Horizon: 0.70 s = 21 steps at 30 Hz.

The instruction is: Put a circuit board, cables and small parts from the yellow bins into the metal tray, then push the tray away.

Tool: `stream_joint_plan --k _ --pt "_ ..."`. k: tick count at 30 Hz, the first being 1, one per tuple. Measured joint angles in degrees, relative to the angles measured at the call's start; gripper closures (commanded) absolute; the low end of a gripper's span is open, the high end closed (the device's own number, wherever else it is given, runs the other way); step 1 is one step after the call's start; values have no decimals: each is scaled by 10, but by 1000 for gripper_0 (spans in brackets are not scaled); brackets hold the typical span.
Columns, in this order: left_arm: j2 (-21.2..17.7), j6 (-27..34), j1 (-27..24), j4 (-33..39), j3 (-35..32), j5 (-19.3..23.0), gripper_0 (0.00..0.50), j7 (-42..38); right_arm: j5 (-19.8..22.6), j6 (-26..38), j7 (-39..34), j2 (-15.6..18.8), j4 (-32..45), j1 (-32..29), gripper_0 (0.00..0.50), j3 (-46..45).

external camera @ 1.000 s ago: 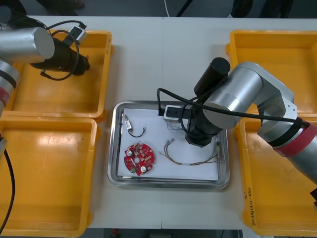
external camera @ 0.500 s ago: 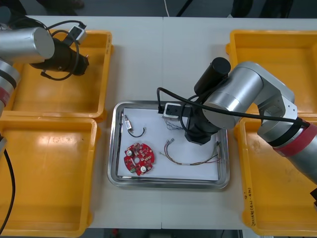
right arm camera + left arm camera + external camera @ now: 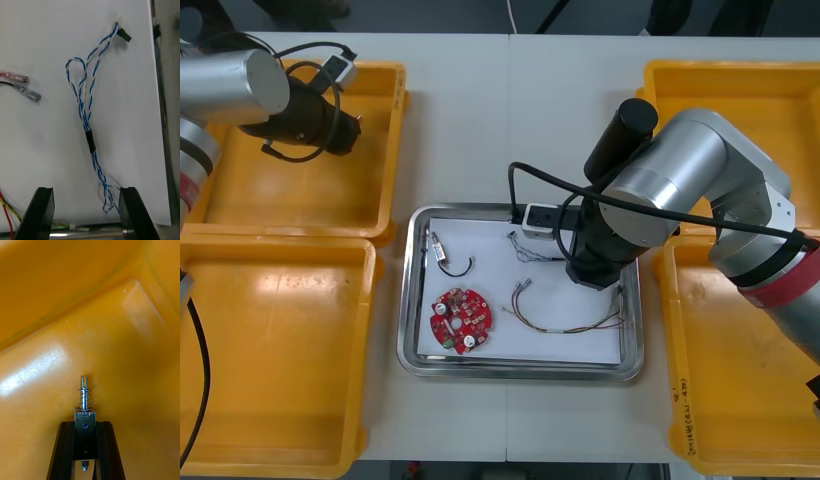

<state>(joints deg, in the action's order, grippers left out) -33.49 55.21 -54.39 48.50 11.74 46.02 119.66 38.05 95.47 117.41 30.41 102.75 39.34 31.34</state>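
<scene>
Between the left gripper's point(image 3: 85, 425) fingers a small metal part point(image 3: 84, 395) is sitting pinched at its base. Its sprung pin is sticking straight out past the tips, long axis in line with the fingers. That gripper is hanging over the far-left yellow bin point(image 3: 385, 150).

The metal tray point(image 3: 408, 300) is lying ahead of those fingertips and off toward the robot's side, well apart. My read: the carry is turning on that offset.

The right gripper point(image 3: 86, 195) is hovering over the tray's far-right part, fingers spread and gripping nothing. The blue and white cable point(image 3: 90, 138) is lying loose on the white liner, one end between those fingers and the rest running lengthwise out ahead.

The circuit board point(image 3: 461, 320) and red and yellow cable point(image 3: 565, 322) are already lying in the tray. Bare liner is showing between them. The right arm is probably needing to clear first.
</scene>
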Motion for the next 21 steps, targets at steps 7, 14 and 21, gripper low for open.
stream_joint_plan --k 7,14,21 --pt "-4 64 -1 26 -12 -1 500 0 1 95 0 0 66 -14 0 -74" --pt "-12 125 -1 61 -38 -13 500 0 1 143 0 3 149 -46 0 -153" --pt "-22 198 -1 108 -59 -55 500 0 1 143 -1 7 225 -91 0 -246"
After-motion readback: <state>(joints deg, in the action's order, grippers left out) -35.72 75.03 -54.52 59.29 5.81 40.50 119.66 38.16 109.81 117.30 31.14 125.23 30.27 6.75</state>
